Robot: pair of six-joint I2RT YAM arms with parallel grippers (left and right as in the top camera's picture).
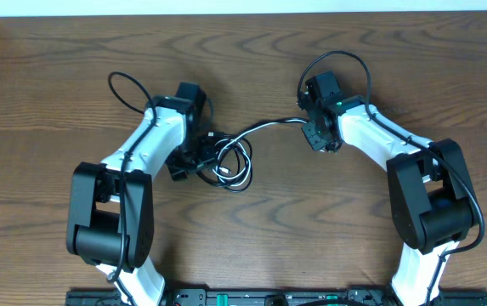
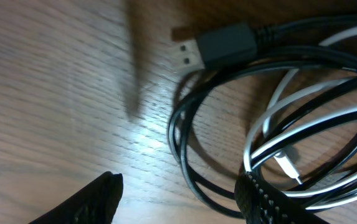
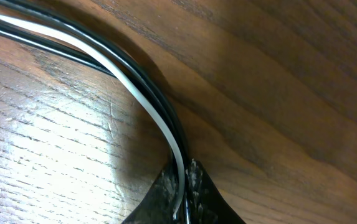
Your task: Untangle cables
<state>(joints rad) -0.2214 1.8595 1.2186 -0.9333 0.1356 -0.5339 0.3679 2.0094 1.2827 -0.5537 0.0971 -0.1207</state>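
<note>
1. Seen from overhead, a wood-grain worktop (image 1: 251, 68) carries the cables (image 1: 230, 161): thin black and white cords in a loose, tangled coil just toward 9 o'clock from the centre.
2. One white and one black strand stretch out of the coil toward 2 o'clock.
3. The left tool (image 2: 181, 199) sits at the coil's 9 o'clock edge. Its fingers are spread apart and grip nothing, and one finger hangs over the loops.
4. A black USB plug (image 2: 218, 46) lies at the coil's 11 o'clock edge in the left wrist view.
5. The right tool (image 3: 187, 186) is clamped tight on the stretched white and black strands.
</note>
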